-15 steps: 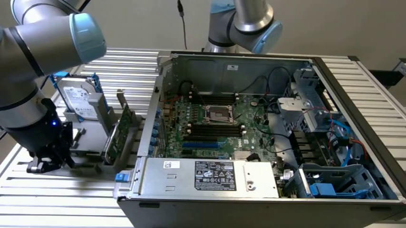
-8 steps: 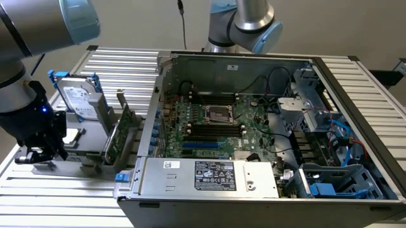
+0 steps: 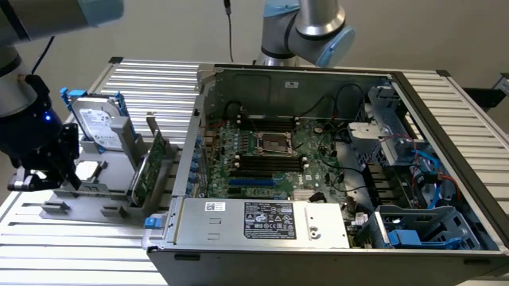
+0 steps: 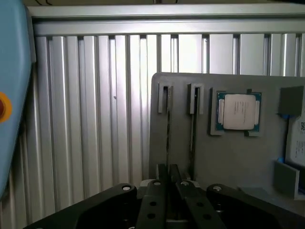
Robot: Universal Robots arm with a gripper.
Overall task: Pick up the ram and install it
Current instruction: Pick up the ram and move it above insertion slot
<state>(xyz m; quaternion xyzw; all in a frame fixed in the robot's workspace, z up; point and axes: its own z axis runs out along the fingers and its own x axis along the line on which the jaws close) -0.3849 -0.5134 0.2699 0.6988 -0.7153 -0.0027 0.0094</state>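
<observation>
Two black jaws stand nearly together, clamped on the ram [image 4: 167, 129], a thin, narrow stick seen edge-on in a slot of the flat grey plastic holder [image 4: 228, 157]. One more thin stick [image 4: 193, 129] stands in the slot just beside it. Past these a square silver-topped processor chip [image 4: 238, 112] lies in its recess. The holder rests on the ribbed aluminium worktop [image 4: 95, 119], near the edge at the exterior view's left. Farther along the holder stand a silver hard drive [image 3: 99, 122] and a tall green expansion card [image 3: 151, 164]. Beyond them sits the open grey computer case [image 3: 263, 83].
</observation>
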